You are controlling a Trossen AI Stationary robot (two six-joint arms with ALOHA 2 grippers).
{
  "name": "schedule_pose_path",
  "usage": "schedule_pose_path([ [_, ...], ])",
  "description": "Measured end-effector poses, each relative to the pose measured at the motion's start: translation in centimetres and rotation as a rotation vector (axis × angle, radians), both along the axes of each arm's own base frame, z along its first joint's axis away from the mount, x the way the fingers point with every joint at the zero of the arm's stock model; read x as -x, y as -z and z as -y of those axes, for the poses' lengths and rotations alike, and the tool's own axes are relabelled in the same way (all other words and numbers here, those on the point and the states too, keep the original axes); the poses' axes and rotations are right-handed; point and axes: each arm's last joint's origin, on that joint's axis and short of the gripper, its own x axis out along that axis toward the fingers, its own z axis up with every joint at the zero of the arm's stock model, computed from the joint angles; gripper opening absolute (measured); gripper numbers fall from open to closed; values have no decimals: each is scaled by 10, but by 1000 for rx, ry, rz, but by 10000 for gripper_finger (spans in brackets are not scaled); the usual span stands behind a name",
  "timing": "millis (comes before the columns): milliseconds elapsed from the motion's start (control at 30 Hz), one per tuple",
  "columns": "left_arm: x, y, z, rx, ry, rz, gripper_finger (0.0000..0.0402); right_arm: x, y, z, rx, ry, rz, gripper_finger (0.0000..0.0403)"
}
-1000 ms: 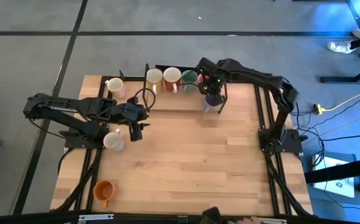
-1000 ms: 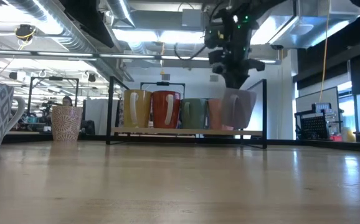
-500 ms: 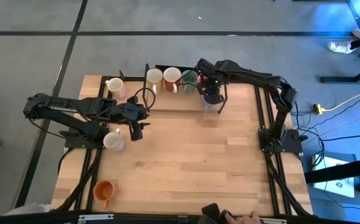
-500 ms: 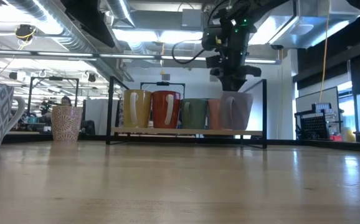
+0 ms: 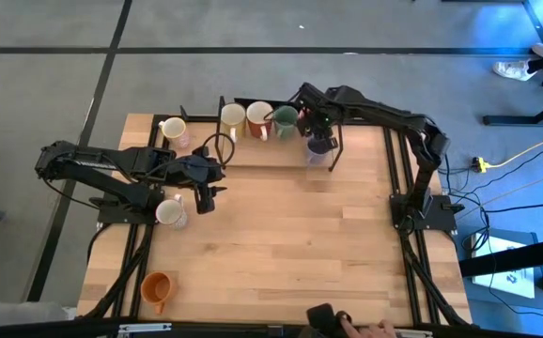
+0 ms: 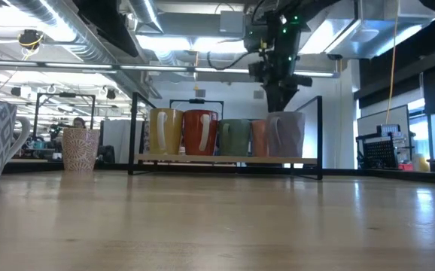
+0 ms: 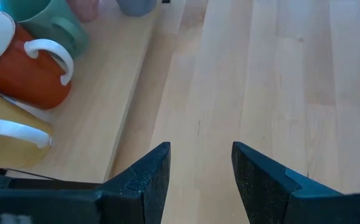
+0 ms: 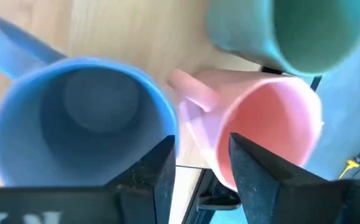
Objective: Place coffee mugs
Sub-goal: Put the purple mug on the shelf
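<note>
Right gripper [image 5: 317, 129] at upper centre of high view, fingers apart and holding nothing, just above purple-grey mug [image 5: 318, 147] standing on rack [image 5: 253, 150] beside pink mug [image 5: 286, 119]. Left gripper [image 5: 209, 199] at centre left, fingers spread, empty, near cream mug [image 5: 170, 211]. Orange mug [image 5: 156, 287] alone at lower left.

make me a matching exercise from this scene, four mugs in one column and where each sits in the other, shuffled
Mugs:
1. orange mug
2. purple-grey mug
3. patterned mug
4. green mug

Places:
A. on the rack, between the red mug and the pink one
B. near corner of the table, on the left arm's side
C. at the rack's right end, under the right end effector
D. on the table beside the left arm's base

Pairs: 1-B, 2-C, 3-D, 4-A
</note>
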Motion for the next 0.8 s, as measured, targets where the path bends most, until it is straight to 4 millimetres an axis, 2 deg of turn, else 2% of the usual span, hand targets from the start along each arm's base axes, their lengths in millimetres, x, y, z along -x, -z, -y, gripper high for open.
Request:
schedule_pose_path([
  [200,0,0,0,0,0,-1,166,0,-23,-5,-116,135,105,134],
  [333,0,0,0,-2,3,-2,166,-2,-32,-20,-195,245,141,134],
  [400,0,0,0,-2,3,-2,166,-4,-35,-31,-238,370,166,134],
  [533,0,0,0,-2,4,-2,166,-6,-34,-46,-342,720,190,134],
  [700,0,0,0,-2,4,-2,166,-15,-33,-49,-332,898,284,134],
  [800,0,0,0,-4,6,-3,166,-18,-24,-46,-328,991,270,134],
])
